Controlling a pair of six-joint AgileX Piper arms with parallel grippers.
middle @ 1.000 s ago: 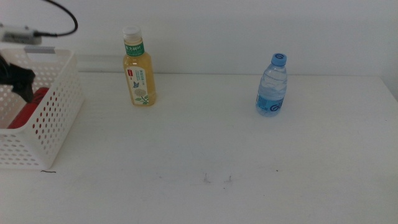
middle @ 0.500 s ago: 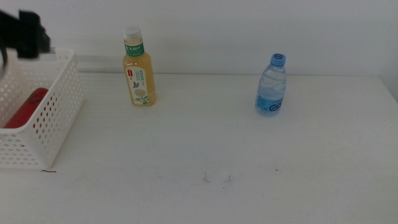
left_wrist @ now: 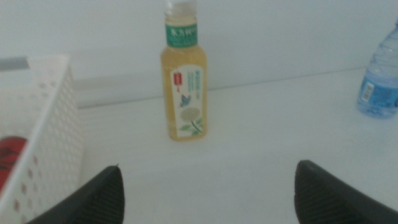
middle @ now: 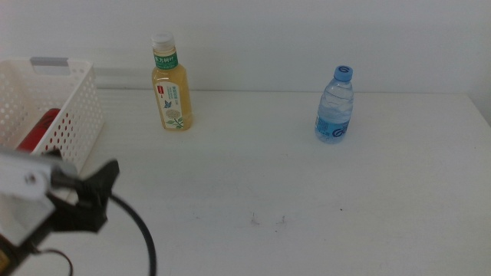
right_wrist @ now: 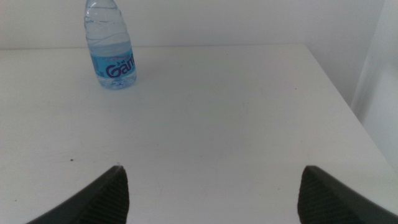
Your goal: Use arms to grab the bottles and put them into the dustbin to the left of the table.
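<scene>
The yellow tea bottle [middle: 170, 83] stands upright at the back of the table, a little to the right of the dustbin [middle: 73, 115]. A red can [middle: 38, 130] lies inside this white basket. Far to the right stands the small water bottle [middle: 335, 105]. My left gripper [middle: 98, 193] hovers at the front left, beside the dustbin. In the left wrist view it [left_wrist: 208, 169] is open and holds nothing, facing the tea bottle [left_wrist: 183, 74] with the dustbin [left_wrist: 43, 130] alongside. My right gripper [right_wrist: 212, 169] is open and bare, with the water bottle [right_wrist: 111, 46] some way ahead.
The white table [middle: 307, 192] bears a few small dark scuffs [middle: 267, 221] near the front middle. A pale wall closes the back. The table's right edge [right_wrist: 345, 93] shows in the right wrist view. A black cable [middle: 142, 238] loops off the left arm.
The left arm rose out of the dustbin, leaving the red can inside, and swung over to the table's front left. Both bottles stayed put.
</scene>
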